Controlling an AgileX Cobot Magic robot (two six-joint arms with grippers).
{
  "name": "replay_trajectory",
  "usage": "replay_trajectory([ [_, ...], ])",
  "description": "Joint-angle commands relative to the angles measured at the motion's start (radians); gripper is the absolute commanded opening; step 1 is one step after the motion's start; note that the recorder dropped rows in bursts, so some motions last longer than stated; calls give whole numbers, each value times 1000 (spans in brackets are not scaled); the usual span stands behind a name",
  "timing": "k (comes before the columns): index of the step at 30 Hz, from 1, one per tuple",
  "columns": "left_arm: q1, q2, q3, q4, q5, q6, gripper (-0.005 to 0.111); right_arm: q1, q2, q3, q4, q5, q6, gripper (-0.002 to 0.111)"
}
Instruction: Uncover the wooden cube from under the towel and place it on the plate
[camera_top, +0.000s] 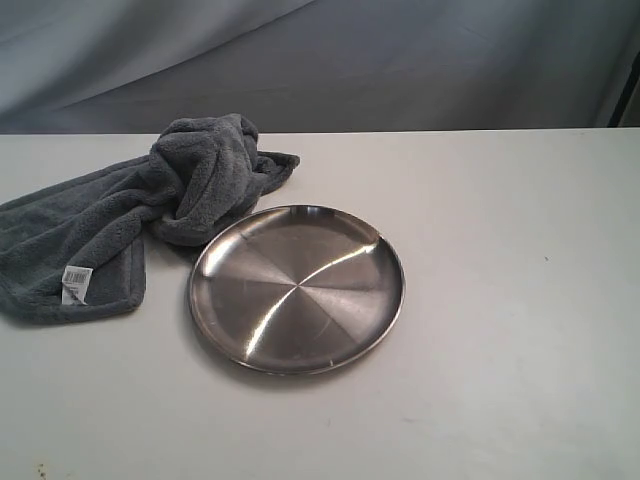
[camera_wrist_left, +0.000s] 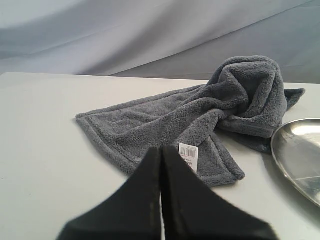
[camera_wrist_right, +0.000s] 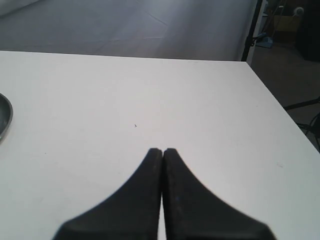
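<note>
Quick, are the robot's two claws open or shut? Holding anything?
Left gripper: shut, holding nothing.
Right gripper: shut, holding nothing.

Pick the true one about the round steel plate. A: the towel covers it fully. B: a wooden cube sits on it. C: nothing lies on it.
C: the round shiny stainless-steel plate shows only bare brushed metal; the fluffy grey-blue towel is bunched beside it.

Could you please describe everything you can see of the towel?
The towel is fluffy, dark grey-blue plush. One end lies flat on the white table, with a stitched hem and a white barcode tag at its edge; the other end is bunched into a raised, twisted heap beside the steel plate, reaching its rim.
</note>
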Motion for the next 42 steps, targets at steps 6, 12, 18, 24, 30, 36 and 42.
replay_trajectory([
  [6, -4, -3, 4, 5, -11, 4, 0, 1, -5, 3, -5, -2, -11, 0],
  [12, -4, -3, 4, 115, -11, 29, 0, 1, -5, 3, -5, -2, -11, 0],
  [18, -4, -3, 4, 93, -17, 27, 0, 1, -5, 3, -5, -2, -11, 0],
  [24, -4, -3, 4, -102, -309, -56, 0, 1, -5, 3, -5, -2, -11, 0],
  [30, -4, -3, 4, -197, -557, -160, 0, 1, -5, 3, -5, -2, -11, 0],
  [36, -4, -3, 4, -72, -654, -305, 0, 1, -5, 3, -5, -2, -11, 0],
  [42, -4, 393, -140, 413, -826, -627, 0, 1, -5, 3, -5, -2, -11, 0],
])
